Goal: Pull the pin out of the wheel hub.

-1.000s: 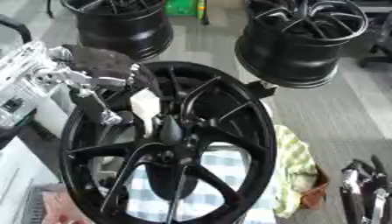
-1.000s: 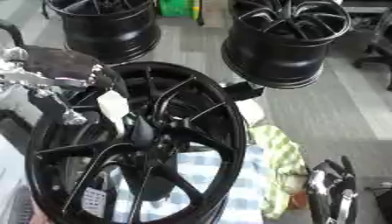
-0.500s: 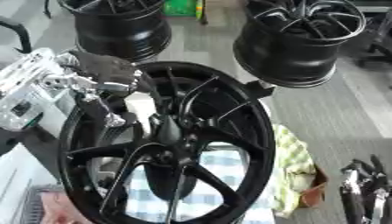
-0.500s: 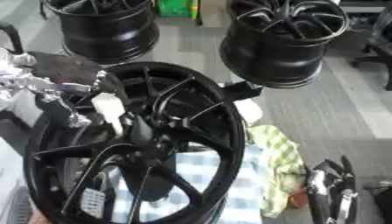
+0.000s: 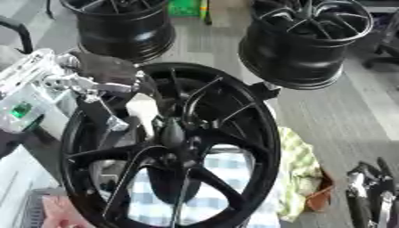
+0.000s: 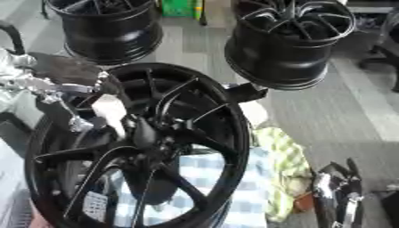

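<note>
Left hand: our left hand [image 5: 101,82] sits at the upper-left rim of the wheel [image 5: 234,178], fingers curled in among the spokes; they pinch a white block.
Right hand: our right hand [image 5: 370,196] rests idle at the lower right, fingers relaxed.
Pin: we cannot make it out; the hub [image 5: 171,133] lies just below the left hand's fingers.
Risk: pulling sideways could tip the wheel, or the fingers could slip off.
Behind: two more rims [image 5: 308,40].

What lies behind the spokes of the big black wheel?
Through the wheel spokes, a blue-and-white checked cloth shows, with a yellow-green cloth beside it. The surface under them is covered.
</note>
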Robot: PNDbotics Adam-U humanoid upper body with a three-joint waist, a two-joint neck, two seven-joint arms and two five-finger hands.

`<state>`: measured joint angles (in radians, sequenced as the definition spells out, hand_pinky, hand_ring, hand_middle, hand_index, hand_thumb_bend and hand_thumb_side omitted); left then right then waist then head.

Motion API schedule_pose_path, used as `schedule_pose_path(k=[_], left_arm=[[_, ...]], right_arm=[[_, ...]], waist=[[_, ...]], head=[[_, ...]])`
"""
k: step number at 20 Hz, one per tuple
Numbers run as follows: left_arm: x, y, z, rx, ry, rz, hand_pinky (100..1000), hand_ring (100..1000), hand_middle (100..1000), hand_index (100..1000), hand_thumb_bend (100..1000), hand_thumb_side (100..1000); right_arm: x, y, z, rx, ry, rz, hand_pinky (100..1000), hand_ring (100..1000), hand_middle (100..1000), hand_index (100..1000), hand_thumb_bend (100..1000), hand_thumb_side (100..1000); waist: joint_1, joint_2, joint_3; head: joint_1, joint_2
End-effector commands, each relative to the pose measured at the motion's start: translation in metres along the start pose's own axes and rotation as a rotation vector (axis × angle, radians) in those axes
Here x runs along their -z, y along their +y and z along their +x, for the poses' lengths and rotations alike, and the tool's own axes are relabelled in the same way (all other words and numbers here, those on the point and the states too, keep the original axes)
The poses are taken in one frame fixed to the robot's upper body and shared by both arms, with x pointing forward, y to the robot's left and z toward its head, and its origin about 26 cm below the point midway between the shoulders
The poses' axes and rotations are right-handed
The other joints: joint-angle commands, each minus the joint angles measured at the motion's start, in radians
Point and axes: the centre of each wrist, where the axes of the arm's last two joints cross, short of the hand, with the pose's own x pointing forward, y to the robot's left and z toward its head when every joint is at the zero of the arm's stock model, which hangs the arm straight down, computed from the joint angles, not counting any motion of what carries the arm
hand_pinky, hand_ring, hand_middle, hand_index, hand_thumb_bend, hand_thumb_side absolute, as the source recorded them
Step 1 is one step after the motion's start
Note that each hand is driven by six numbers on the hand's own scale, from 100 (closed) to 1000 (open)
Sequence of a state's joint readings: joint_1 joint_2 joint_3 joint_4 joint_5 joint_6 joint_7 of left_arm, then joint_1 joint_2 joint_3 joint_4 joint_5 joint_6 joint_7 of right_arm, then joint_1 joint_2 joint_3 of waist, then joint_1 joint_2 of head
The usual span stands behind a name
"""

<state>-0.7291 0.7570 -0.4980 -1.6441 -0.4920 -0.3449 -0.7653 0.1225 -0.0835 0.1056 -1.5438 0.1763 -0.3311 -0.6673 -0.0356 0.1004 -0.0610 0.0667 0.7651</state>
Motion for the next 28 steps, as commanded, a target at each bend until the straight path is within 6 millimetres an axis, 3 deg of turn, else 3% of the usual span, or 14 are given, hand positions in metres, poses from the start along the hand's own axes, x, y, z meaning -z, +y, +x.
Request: schedule_pose_path(k=[1, 8, 16, 23, 28], left_arm=[[-0.020, 0.021, -0.002, 0.128, -0.065, -0.092, 569, 465, 394, 613, 100, 236], [-0.040, 0.041, 0.002, 0.119, -0.036, -0.020, 565, 458, 384, 605, 100, 232], [-0.101, 0.063, -0.005, 0.119, 0.135, 0.111, 578, 472, 387, 608, 100, 189], [-0.160, 0.038, -0.026, 0.035, 0.396, 0.149, 591, 478, 395, 619, 100, 162], [-0.190, -0.007, -0.053, -0.110, 0.616, 0.115, 596, 479, 398, 624, 100, 167]], right_arm=[[0.003, 0.001, 0.003, 0.009, -0.008, -0.004, 632, 641, 736, 948, 100, 600], [0.003, 0.000, 0.002, 0.006, -0.007, -0.009, 632, 641, 736, 949, 100, 600], [0.004, -0.004, 0.000, -0.006, -0.006, -0.024, 632, 641, 736, 949, 100, 603], [0.006, -0.008, 0.000, -0.019, -0.009, -0.044, 632, 641, 736, 949, 100, 598], [0.007, -0.010, 0.000, -0.026, -0.008, -0.057, 631, 641, 737, 949, 100, 596]], waist=[[0.003, -0.009, 0.002], [0.005, -0.011, 0.005], [0.016, -0.011, 0.027], [0.020, -0.011, 0.046], [0.019, -0.007, 0.056]], head=[[-0.001, 0.005], [-0.004, 0.005], [-0.018, 0.005], [-0.035, 0.005], [-0.048, 0.005]])
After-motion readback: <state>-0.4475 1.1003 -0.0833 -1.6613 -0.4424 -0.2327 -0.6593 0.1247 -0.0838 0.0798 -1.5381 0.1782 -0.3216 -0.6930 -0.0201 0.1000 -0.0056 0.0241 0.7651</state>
